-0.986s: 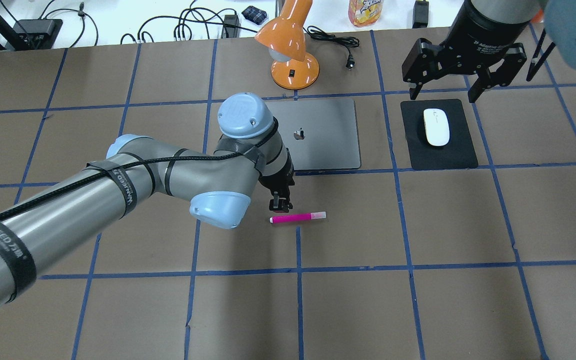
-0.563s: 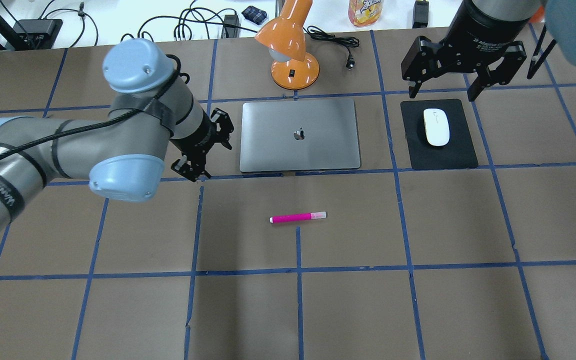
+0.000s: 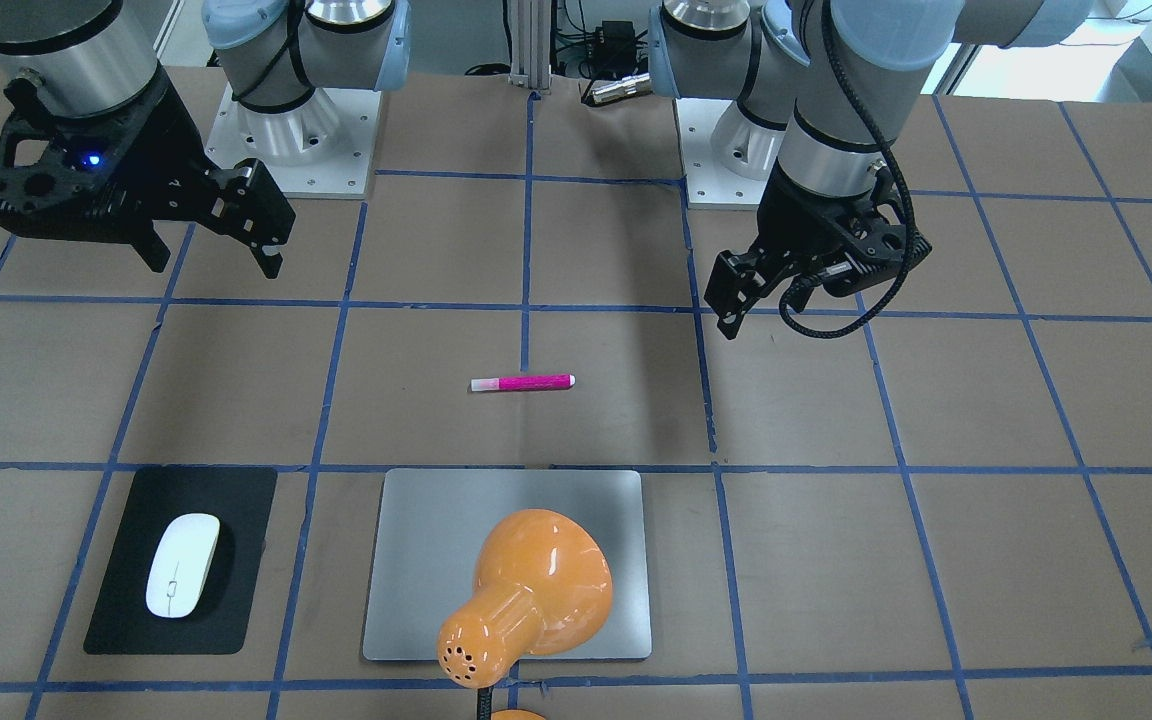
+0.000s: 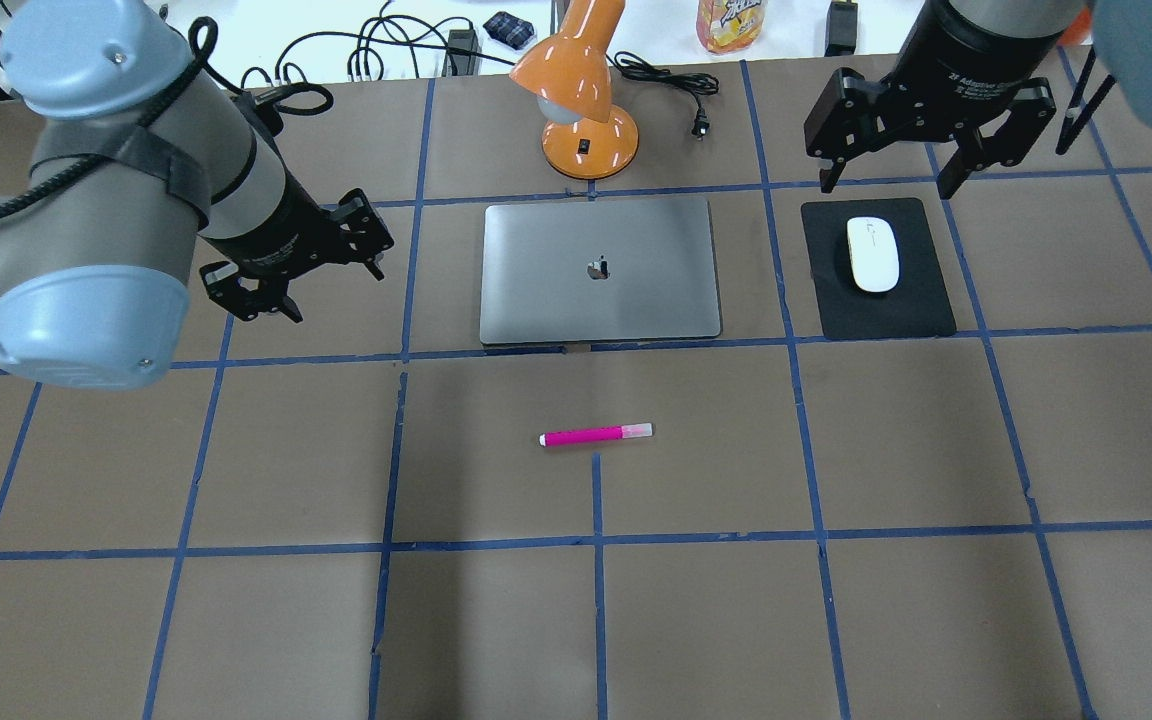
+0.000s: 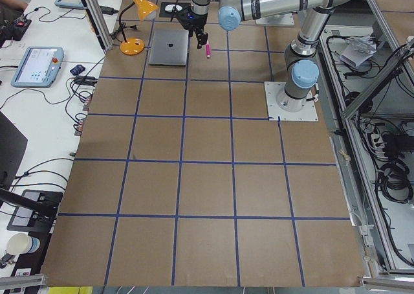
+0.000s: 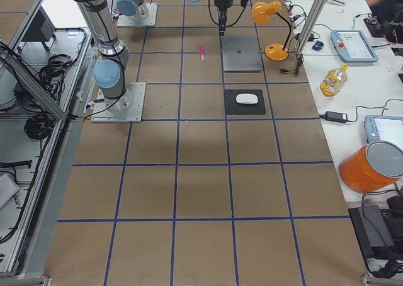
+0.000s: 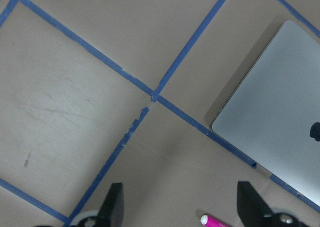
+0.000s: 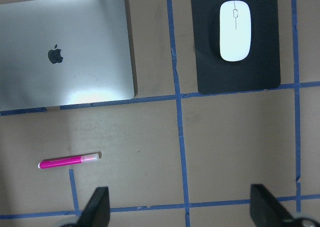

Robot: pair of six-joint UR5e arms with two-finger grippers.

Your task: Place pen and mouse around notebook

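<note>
The magenta pen point(image 4: 596, 435) point(image 3: 523, 382) lies alone on the brown table, in front of the silver-grey notebook point(image 4: 598, 270) point(image 3: 416, 520). To the notebook's right, the white mouse point(image 4: 873, 254) point(image 3: 182, 564) rests on a black mat point(image 4: 921, 310). My left gripper point(image 4: 321, 285) point(image 3: 811, 300) hangs open and empty, left of the notebook. Its wrist view shows the notebook's corner point(image 7: 280, 127) and the pen's tip point(image 7: 215, 220). Open and empty too, my right gripper point(image 4: 886, 188) point(image 3: 216, 265) hovers at the mat's far edge. In its wrist view the mouse point(image 8: 235, 31) and pen point(image 8: 69, 161) both show.
An orange desk lamp point(image 4: 586, 130) stands just behind the notebook, and in the front view its shade point(image 3: 526, 590) covers part of it. Cables and a bottle point(image 4: 731, 22) lie along the far edge. Blue tape lines grid the brown surface.
My left arm has swung left and back, from just above the pen's left end to beside the notebook's left edge. The pen lies where it was. The right gripper has barely moved.
</note>
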